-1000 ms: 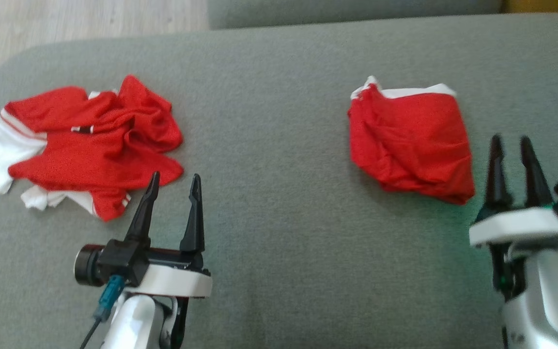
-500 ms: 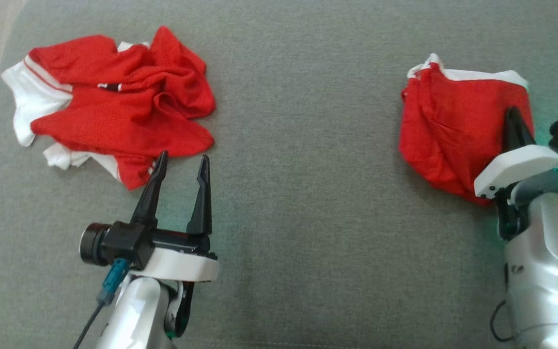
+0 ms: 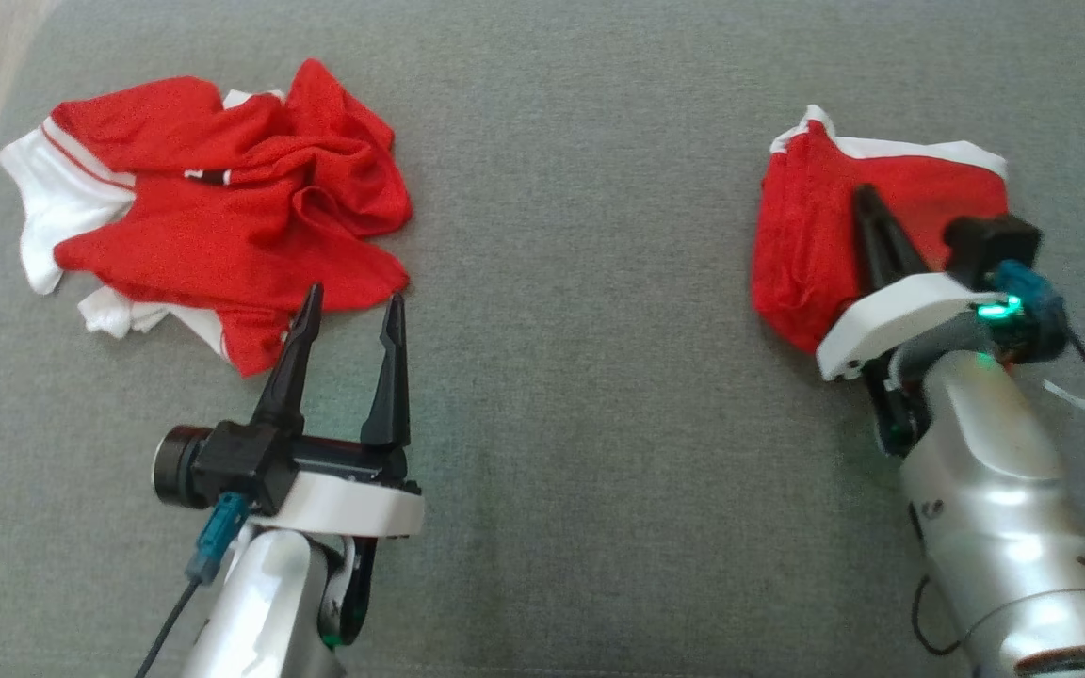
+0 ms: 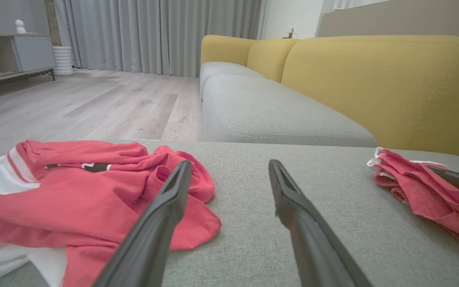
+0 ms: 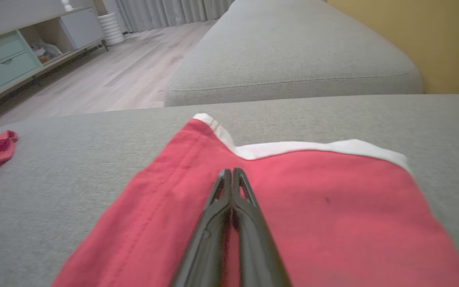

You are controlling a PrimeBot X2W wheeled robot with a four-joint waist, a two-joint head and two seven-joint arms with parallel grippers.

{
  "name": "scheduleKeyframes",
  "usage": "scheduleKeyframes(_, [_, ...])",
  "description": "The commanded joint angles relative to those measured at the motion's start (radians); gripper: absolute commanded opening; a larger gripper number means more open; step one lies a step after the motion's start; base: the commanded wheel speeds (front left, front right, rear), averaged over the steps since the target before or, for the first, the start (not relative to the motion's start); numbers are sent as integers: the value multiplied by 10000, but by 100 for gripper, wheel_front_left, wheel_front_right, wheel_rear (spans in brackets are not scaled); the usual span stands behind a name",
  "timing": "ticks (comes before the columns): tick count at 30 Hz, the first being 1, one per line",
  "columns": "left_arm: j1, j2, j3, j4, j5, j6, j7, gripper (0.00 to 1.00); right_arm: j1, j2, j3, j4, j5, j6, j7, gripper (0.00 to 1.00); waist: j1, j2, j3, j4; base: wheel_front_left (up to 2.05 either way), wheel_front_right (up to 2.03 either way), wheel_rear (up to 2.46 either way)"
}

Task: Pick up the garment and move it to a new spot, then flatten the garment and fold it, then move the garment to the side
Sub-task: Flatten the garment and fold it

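A crumpled red and white garment [image 3: 213, 217] lies at the far left of the grey cushion [image 3: 580, 282], also seen in the left wrist view [image 4: 74, 191]. My left gripper [image 3: 349, 311] stands open just short of its near edge, with nothing between its fingers [image 4: 165, 207]. A folded red garment [image 3: 806, 245] with a white edge lies at the right. My right gripper [image 3: 863, 193] is shut and rests over the middle of that folded garment [image 5: 333, 207]. Its fingertips [image 5: 232, 171] are pressed together, with no cloth seen pinched between them.
The cushion's left edge drops to a wooden floor [image 4: 94, 103]. Beyond the cushion runs a second grey seat [image 4: 277, 115] with a yellow backrest [image 4: 373, 79]. A low cabinet [image 5: 18, 52] stands across the floor.
The head camera has tipped down. My right gripper has shut and moved forward and left over the folded red garment. The left gripper stays open in place.
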Motion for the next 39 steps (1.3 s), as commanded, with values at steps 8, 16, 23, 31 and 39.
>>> scheduleKeyframes(8, [-289,40,92,-260,-96,47,-51,100,-105,51,2673,765,557,65,486,0,0,0,-89,-137,0,0,0])
scheduleKeyframes(16, [-99,39,394,-268,-42,99,-51,100,-218,51,1546,1072,686,65,-151,0,0,0,-476,-172,0,0,0])
scheduleKeyframes(23, [103,39,539,-426,12,113,-51,100,721,51,28,-836,803,65,-272,0,0,0,-951,-627,0,0,0])
scheduleKeyframes(31, [373,39,602,-425,76,132,-51,100,2664,51,-518,-3395,771,65,-275,100,0,0,-1374,-1096,0,0,0])
scheduleKeyframes(39, [716,39,686,-382,124,241,-51,100,4483,51,-258,-4805,1004,65,-276,100,0,0,-1593,-1353,0,0,0])
